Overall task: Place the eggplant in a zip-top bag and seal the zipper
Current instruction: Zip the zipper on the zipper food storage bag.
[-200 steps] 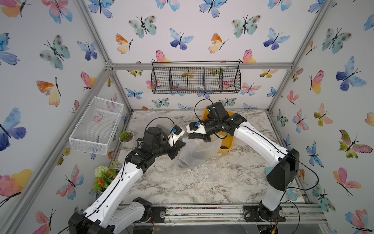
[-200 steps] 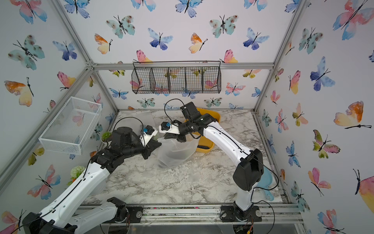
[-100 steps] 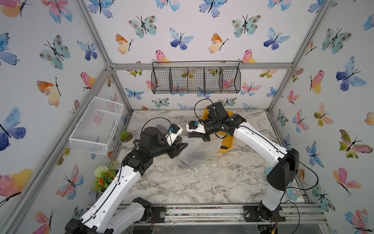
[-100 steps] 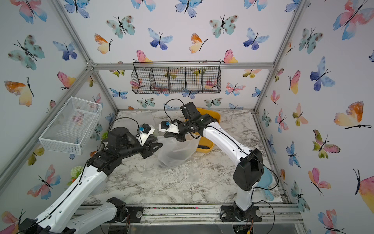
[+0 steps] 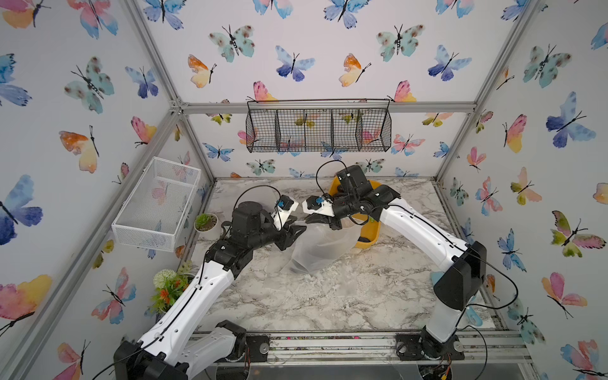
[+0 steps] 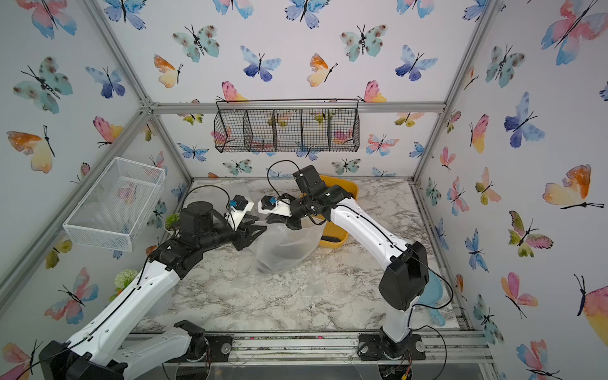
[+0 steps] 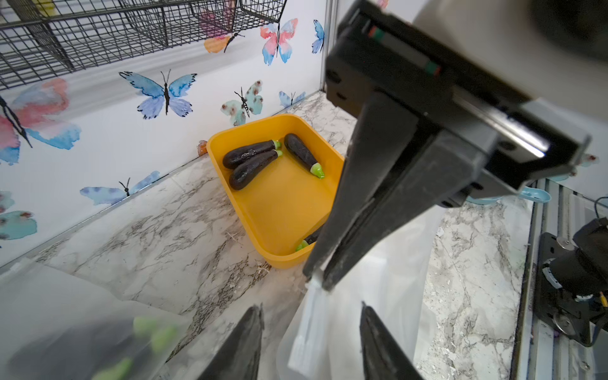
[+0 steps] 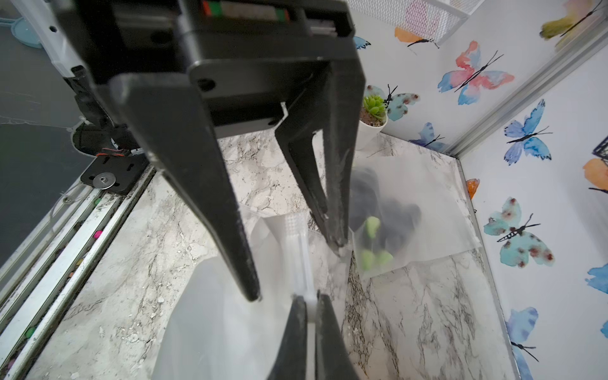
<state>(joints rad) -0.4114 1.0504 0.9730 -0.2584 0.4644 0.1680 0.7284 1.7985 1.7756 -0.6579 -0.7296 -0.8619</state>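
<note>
i see the zip-top bag (image 6: 289, 251) hanging crumpled above the marble counter (image 6: 296, 296), my right hand (image 6: 283, 223) pinching its top rim, left hand (image 6: 255, 237) jaws parted just beside it, yellow bin (image 6: 348, 190) behind.

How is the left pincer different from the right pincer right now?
The left pincer is open; the right pincer is shut. The left only straddles the bag at its zipper edge; the right pinches it. Both are black and meet at the top of the bag.
</note>
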